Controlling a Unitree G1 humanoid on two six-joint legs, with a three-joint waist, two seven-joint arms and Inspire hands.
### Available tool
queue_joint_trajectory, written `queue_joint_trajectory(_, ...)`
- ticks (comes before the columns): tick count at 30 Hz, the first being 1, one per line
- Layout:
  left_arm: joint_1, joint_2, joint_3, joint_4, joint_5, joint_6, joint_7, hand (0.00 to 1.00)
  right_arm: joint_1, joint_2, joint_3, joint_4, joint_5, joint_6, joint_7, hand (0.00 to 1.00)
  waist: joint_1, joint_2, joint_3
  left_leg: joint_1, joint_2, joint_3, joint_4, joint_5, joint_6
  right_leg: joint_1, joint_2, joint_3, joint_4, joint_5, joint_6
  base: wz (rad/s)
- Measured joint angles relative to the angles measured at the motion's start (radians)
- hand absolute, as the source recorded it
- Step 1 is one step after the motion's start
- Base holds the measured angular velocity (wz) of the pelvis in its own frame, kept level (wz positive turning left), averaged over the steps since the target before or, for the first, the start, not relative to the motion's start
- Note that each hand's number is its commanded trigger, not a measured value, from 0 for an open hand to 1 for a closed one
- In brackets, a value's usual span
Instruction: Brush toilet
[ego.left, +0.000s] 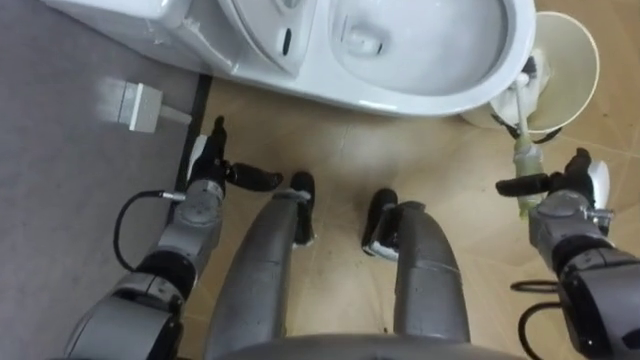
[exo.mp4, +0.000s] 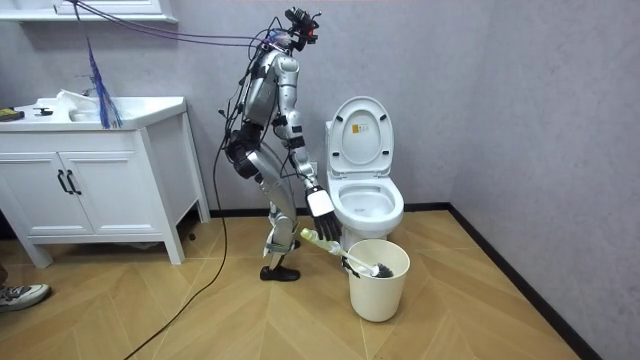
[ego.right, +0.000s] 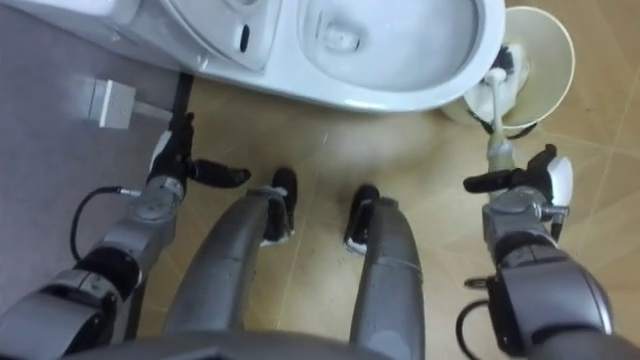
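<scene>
My right hand (ego.left: 572, 193) is sitting low at my right side, its fingers and thumb open over the pale green handle of the toilet brush (ego.left: 524, 152). The handle is running forward from beneath my hand and the brush head is resting inside the cream bucket (ego.left: 585, 50). The bucket is standing on the floor just beside the front right edge of the toilet (ego.left: 450, 97), nearly touching the bowl's rim.

My left hand (ego.left: 210, 176) is hanging on the other side with its fingers straight and relaxed, holding nothing. It is hovering close to the dark skirting (ego.left: 197, 110) at the foot of the grey wall (ego.left: 60, 200). There is little room on that side. A small white box (ego.left: 136, 105) is sticking out of the wall ahead of that hand.

I am standing at the side of the toilet, facing the open bowl. A strip of bare wooden floor (ego.left: 340, 150) is lying between my feet and the rim. In the room view the lid (exo.mp4: 360, 127) is standing upright against the cistern. Open floor is stretching away behind the bucket, towards the camera. A white cabinet (exo.mp4: 100, 185) with a white tabletop (exo.mp4: 135, 104) is standing well apart at the room view's left, and a person's shoe (exo.mp4: 20, 294) is showing at that edge.
</scene>
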Motion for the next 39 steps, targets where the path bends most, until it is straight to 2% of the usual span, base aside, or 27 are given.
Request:
queue_joint_trajectory(5,-0.017,0.002,-0.005,-0.019,0.001,0.004,0.000,0.00,-0.023,-0.037,0.004,0.000,0.021,0.003,0.001,0.00,-0.002,-0.001,-0.0001,-0.057,-0.013,-0.010,0.046,-0.004,-0.004,-0.054,-0.014,-0.005,0.058,-0.020,-0.004,0.11)
queue_joint_trajectory(11,-0.033,0.007,-0.014,-0.024,0.001,0.014,0.001,0.00,-0.030,-0.038,0.008,0.001,0.027,0.010,0.006,0.00,-0.003,-0.001,0.0000,-0.104,-0.016,-0.015,0.085,-0.009,-0.008,-0.099,-0.021,-0.006,0.106,-0.034,-0.011,0.04)
queue_joint_trajectory(19,-0.034,0.011,-0.045,-0.091,0.001,0.014,0.008,0.00,-0.039,-0.038,0.039,0.010,0.065,0.008,0.043,0.00,-0.002,-0.005,0.0019,-0.163,-0.012,-0.015,0.113,-0.010,-0.015,-0.162,-0.021,-0.006,0.141,-0.041,-0.023,0.00)
queue_joint_trajectory(27,-0.040,0.011,-0.053,-0.098,0.011,0.017,0.008,0.00,-0.036,-0.038,0.097,0.026,0.086,0.010,0.071,0.00,0.000,-0.004,0.0020,-0.195,-0.012,-0.011,0.118,-0.013,-0.020,-0.199,-0.020,-0.001,0.150,-0.045,-0.027,0.00)
queue_joint_trajectory(33,-0.046,0.003,-0.078,-0.098,0.002,0.026,0.011,0.00,-0.028,-0.038,0.105,0.025,0.155,0.010,0.090,0.00,0.024,0.004,0.0053,-0.205,-0.014,-0.009,0.117,-0.015,-0.023,-0.211,-0.018,0.000,0.152,-0.049,-0.030,0.00)
queue_joint_trajectory(37,-0.048,0.004,-0.086,-0.097,0.001,0.026,0.026,0.00,-0.028,-0.039,0.115,0.024,0.196,0.008,0.106,0.00,0.026,0.012,0.0047,-0.208,-0.016,-0.007,0.118,-0.017,-0.025,-0.216,-0.019,0.002,0.157,-0.052,-0.032,0.00)
queue_joint_trajectory(38,-0.048,0.004,-0.086,-0.097,0.001,0.026,0.033,0.00,-0.028,-0.038,0.115,0.023,0.213,0.008,0.109,0.35,0.027,0.012,0.0047,-0.211,-0.016,-0.007,0.122,-0.018,-0.027,-0.219,-0.020,0.001,0.161,-0.053,-0.034,0.00)
queue_joint_trajectory(39,-0.048,0.004,-0.086,-0.097,0.001,0.026,0.038,0.00,-0.028,-0.038,0.114,0.023,0.228,0.009,0.109,0.78,0.028,0.012,0.0046,-0.216,-0.016,-0.008,0.128,-0.020,-0.029,-0.225,-0.020,-0.001,0.168,-0.056,-0.036,0.00)
